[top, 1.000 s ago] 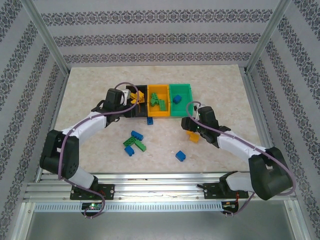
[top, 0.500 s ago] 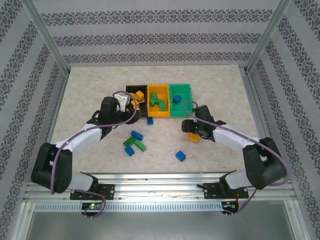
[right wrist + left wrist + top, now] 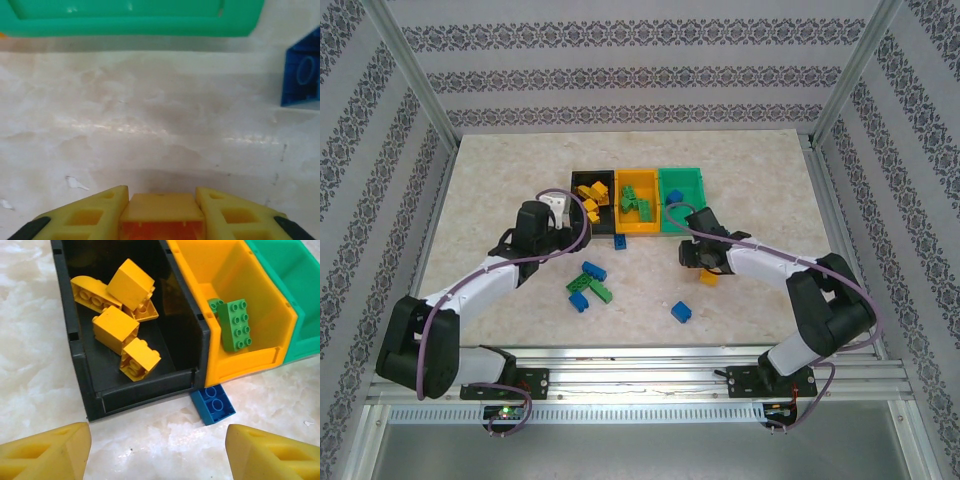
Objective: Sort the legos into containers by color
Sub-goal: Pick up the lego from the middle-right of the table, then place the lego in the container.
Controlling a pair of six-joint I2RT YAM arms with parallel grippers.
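Three glossy rectangular containers on the marbled table [image 3: 30, 365]: black bin [image 3: 80, 365], orange bin [image 3: 250, 280], green bin [image 3: 282, 270]; right gripper [image 3: 161, 195] clamps one blocky yellow brick [image 3: 162, 215], left gripper [image 3: 157, 440] spread wide, empty

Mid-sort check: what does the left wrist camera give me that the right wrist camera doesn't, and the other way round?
Left wrist: the black bin holding yellow bricks, the orange bin holding green bricks, a blue brick by the bins on the table at their front, and the open left fingers with nothing between them.
Right wrist: the right fingers closed on a yellow-orange brick, plus a blue brick at the frame's right edge, not the same one.
Both: the green bin and the marbled table.
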